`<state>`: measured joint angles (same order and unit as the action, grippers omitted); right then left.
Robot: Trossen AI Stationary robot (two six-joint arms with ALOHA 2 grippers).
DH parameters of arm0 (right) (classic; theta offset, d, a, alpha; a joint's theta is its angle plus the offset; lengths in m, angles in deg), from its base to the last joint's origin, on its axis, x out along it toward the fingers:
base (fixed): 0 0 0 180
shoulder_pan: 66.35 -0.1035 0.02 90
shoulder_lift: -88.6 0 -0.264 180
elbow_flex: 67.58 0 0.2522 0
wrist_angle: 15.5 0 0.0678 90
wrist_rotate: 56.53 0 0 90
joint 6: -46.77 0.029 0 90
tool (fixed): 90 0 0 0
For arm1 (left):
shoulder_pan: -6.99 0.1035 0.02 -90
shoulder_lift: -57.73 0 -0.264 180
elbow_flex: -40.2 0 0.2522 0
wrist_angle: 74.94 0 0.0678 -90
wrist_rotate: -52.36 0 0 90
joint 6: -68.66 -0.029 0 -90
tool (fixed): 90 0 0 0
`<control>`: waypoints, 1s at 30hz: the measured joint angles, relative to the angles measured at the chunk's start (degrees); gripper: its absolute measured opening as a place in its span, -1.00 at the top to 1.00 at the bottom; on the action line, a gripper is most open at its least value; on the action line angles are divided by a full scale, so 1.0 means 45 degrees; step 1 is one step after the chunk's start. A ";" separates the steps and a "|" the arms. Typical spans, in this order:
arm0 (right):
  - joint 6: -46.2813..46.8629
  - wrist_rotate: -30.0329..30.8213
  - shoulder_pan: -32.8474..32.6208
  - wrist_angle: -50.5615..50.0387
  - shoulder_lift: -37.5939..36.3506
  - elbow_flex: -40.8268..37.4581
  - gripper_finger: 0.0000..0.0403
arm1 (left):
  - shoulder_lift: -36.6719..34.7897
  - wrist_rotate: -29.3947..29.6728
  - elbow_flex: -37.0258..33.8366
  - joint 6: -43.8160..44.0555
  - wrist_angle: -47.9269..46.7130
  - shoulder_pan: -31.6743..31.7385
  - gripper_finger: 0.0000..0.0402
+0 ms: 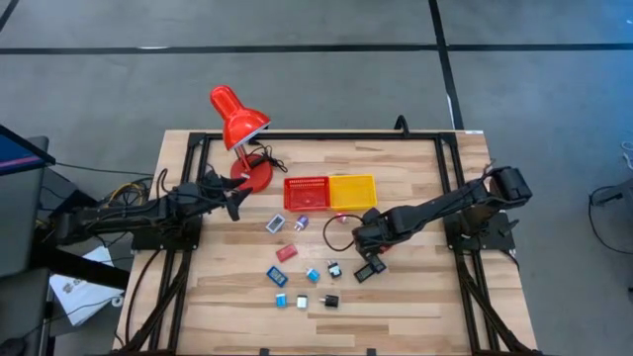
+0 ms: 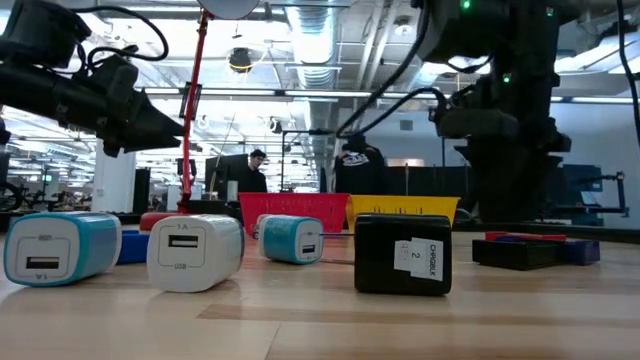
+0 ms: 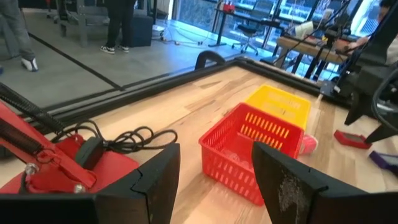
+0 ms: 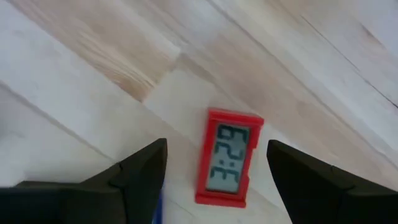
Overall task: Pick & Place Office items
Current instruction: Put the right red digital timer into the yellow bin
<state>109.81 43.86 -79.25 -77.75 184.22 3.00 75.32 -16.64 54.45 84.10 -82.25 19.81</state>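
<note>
Right tool (image 4: 214, 171), fingers spread, hovers over the red digital clock (image 4: 227, 157); probably best lowered centred before pinching

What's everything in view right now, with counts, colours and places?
Desk lamp: one, red, back left of the table.
Mesh baskets: two, red and yellow, side by side, back centre.
Chargers: at least six, two cyan-and-white, one white, one black, one black-and-white, near the front, one purple-and-white near the red basket.
Digital clocks: several, red, blue, black and grey, flat on the wood.
Other small pieces: several, red, blue and black, mid-table.
People: at least three, some in dark clothes, in the room behind.
Left gripper: open, empty, near the lamp base.
Right gripper: open, above a red clock.
</note>
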 joint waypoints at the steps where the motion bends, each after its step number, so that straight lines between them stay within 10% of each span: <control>1: 0.0000 -0.0005 0.0012 -0.0021 0.0043 -0.0008 -0.34 | 0.0084 0.0000 0.0000 0.0000 0.0003 0.0000 0.03; 30: -0.0146 -0.0003 0.0053 -0.0285 0.0917 -0.0206 -0.34 | 0.0705 0.0000 0.0000 0.0000 0.0346 0.0004 0.03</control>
<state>109.16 43.85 -79.01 -79.03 188.35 2.08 78.49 -16.64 54.45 84.10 -80.69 19.82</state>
